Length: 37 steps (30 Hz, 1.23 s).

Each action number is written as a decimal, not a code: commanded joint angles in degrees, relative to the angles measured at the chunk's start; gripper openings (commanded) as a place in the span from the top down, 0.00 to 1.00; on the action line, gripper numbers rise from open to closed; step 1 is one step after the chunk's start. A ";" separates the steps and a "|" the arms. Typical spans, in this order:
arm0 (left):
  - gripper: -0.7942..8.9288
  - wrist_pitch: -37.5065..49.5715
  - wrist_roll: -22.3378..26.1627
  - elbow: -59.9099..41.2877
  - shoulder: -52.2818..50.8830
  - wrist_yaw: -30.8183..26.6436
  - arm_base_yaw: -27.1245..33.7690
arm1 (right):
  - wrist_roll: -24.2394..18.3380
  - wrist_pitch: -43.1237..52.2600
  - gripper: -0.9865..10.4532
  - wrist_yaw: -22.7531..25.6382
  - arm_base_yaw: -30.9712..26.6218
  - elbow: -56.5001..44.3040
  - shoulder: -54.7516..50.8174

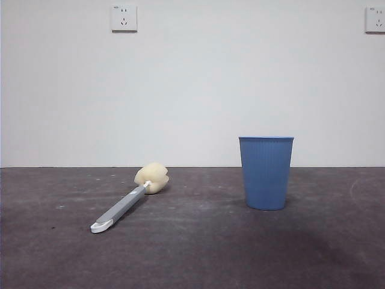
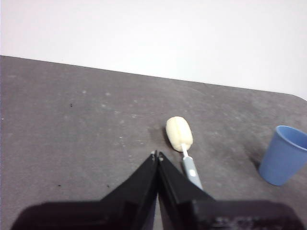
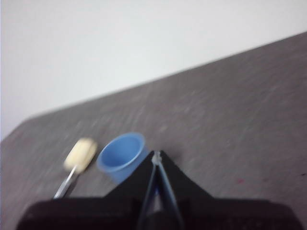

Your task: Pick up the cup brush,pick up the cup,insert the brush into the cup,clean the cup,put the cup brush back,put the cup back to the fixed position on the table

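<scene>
Left gripper (image 2: 157, 155): above the table, jaws pressed together tip to tip and holding nothing; its tips hang just beside the brush's handle in the left wrist view, not touching it.
Right gripper (image 3: 157, 156): also above the table, jaws closed to a thin seam, nothing between them; its picture is blurred.
Table (image 1: 198, 253): dark grey, matt, scuffed with pale marks; it carries both task things.
Brush (image 1: 129, 200): lies flat on the table, left of centre in the front view. The white looped end is the part nearest the front camera, the grey handle runs away and to the right, and the cream-yellow sponge head is the far end. No gripper touches it.
Cup (image 1: 266, 172): blue, ribbed, standing upright on the table, mouth up, right of centre in the front view. It stands well apart from the brush. From the right wrist view its open mouth shows just beside that gripper's tips; whether they are over it cannot be told through the blur.
Wall (image 1: 192, 84): plain white, behind the table's far edge.
Sockets (image 1: 124, 18): two white outlets high on the wall, one at upper left, one at the upper right edge.
</scene>
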 commanded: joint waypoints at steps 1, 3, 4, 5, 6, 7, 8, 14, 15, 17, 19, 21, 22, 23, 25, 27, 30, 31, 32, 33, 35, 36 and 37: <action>0.93 -3.02 0.39 4.61 2.95 3.23 0.17 | -5.90 -5.81 0.92 -5.81 0.24 5.99 4.85; 0.93 -5.64 2.60 7.78 5.68 6.43 0.17 | -8.90 -10.71 0.92 -9.77 0.52 10.12 8.50; 0.93 -6.88 3.50 9.20 7.04 8.07 0.17 | -10.38 -13.14 0.92 -11.58 0.68 12.07 10.16; 0.93 -8.41 4.48 10.80 8.61 9.97 0.17 | -12.28 -16.02 0.92 -13.44 0.87 14.25 12.00; 0.93 -9.66 5.22 12.11 10.01 11.58 0.17 | -13.81 -18.43 0.92 -15.17 1.03 16.04 13.53; 0.93 -11.34 6.19 13.77 11.82 13.99 0.17 | -15.58 -21.55 0.92 -17.18 1.25 18.27 15.50; 0.93 -12.57 6.75 14.95 13.14 15.65 0.17 | -16.72 -23.76 0.92 -18.43 1.42 19.82 16.90; 0.93 -21.20 11.91 21.70 20.81 26.64 0.02 | -24.00 -37.88 0.92 -20.57 2.73 27.54 23.65; 0.93 -22.34 12.63 22.51 21.64 27.52 0.02 | -24.90 -39.47 0.92 -20.59 2.91 28.06 24.24; 0.93 -24.50 13.90 24.09 23.04 27.71 0.00 | -25.49 -41.55 0.92 -20.57 3.06 28.46 25.11; 0.92 -25.16 13.99 24.92 23.69 27.69 0.02 | -25.44 -42.16 0.91 -20.55 3.06 28.46 25.62; 0.92 -25.11 13.97 25.14 23.80 27.65 0.02 | -25.22 -42.14 0.91 -20.52 3.06 28.46 25.75; 0.92 -25.14 13.97 25.16 23.82 27.54 0.02 | -25.22 -42.07 0.90 -20.52 3.06 28.46 25.75; 0.90 -25.20 13.92 25.16 23.82 27.54 0.02 | -25.22 -42.01 0.87 -20.52 3.06 28.46 25.75; 0.75 -25.40 13.90 25.16 23.82 27.54 0.02 | -25.16 -41.94 0.69 -20.52 3.06 28.46 25.75; 0.53 -25.57 13.38 25.16 23.87 27.47 0.02 | -24.39 -41.92 0.48 -20.44 3.06 28.46 25.75; 0.39 -25.79 13.27 25.18 23.89 27.41 0.02 | -23.85 -41.92 0.36 -20.37 3.06 28.46 25.75; 0.39 -25.79 13.27 25.18 23.91 27.41 0.02 | -23.85 -41.90 0.36 -20.37 3.06 28.46 25.75; 0.39 -25.79 13.27 25.22 24.04 27.39 0.02 | -23.85 -41.90 0.36 -20.37 3.06 28.46 25.75; 0.39 -25.79 13.27 25.24 24.26 27.34 0.02 | -23.82 -41.90 0.36 -20.37 3.06 28.46 25.75; 0.39 -25.75 13.25 25.27 24.90 27.10 0.02 | -23.74 -41.90 0.36 -20.39 3.06 28.46 25.75; 0.39 -25.77 13.25 25.29 25.33 26.73 0.02 | -23.71 -41.90 0.36 -20.39 3.06 28.46 25.75; 0.39 -25.77 13.27 25.33 26.01 25.90 0.00 | -23.71 -41.90 0.36 -20.37 3.06 28.46 25.75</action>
